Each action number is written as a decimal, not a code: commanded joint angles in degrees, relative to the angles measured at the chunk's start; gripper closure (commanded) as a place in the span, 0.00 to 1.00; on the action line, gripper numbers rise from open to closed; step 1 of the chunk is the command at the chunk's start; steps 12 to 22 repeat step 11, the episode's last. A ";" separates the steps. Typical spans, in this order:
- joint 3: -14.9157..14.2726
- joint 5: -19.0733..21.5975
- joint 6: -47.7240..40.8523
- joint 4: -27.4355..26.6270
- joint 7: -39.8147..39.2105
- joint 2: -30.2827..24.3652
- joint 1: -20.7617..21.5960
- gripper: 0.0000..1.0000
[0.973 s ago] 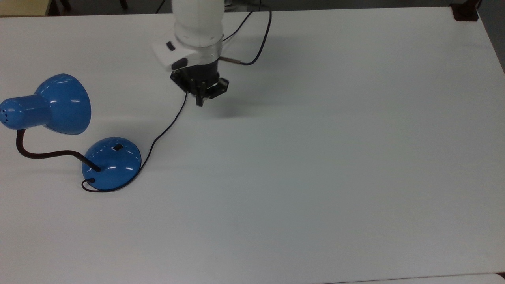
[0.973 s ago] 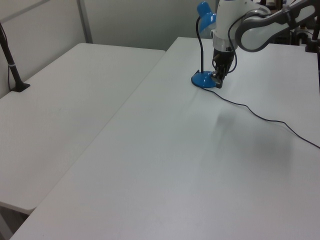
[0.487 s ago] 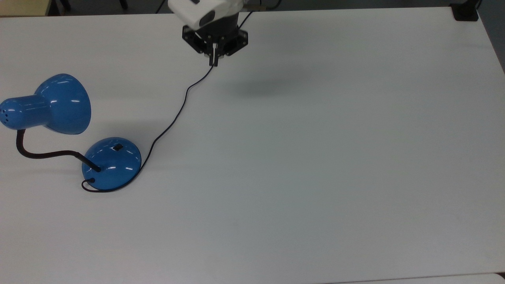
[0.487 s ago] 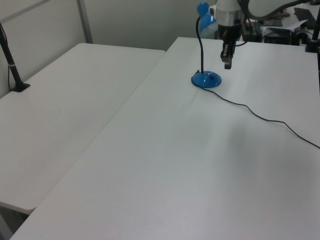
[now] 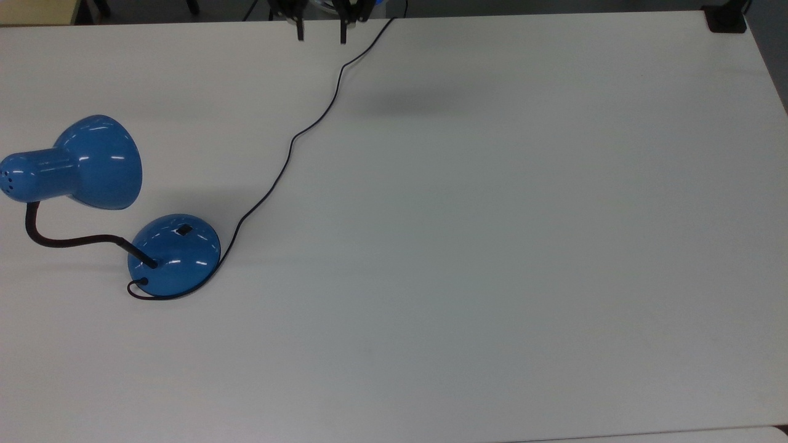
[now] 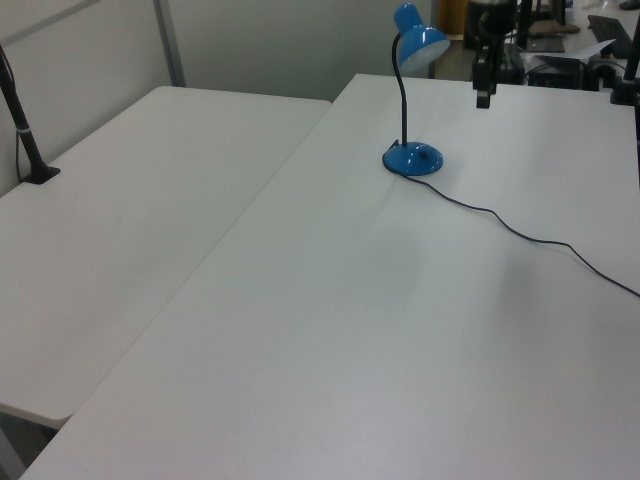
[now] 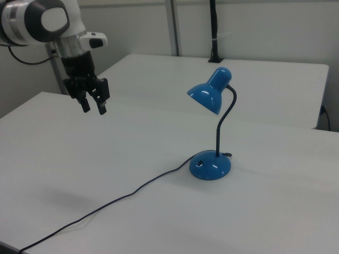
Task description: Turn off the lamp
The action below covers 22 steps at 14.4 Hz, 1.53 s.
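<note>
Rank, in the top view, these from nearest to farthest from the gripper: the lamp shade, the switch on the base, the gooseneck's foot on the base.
Gripper at the top view's top edge.
1. Lamp shade, far left.
2. Switch, on base's upper part.
3. Gooseneck's foot, lower on base.

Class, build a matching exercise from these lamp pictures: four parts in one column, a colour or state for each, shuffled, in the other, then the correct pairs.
Column one:
1. lamp shade
2. gooseneck
3. end effector
4. cord

Column two:
A. lying in curves across the white table
B. glossy blue, bell-shaped
C. open, raised above the table
D. black, bent, rising from the blue base

Pairs: 1-B, 2-D, 3-C, 4-A
</note>
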 commanded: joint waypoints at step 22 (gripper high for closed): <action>-1.68 0.73 -3.97 2.62 -0.83 -1.14 0.57 0.00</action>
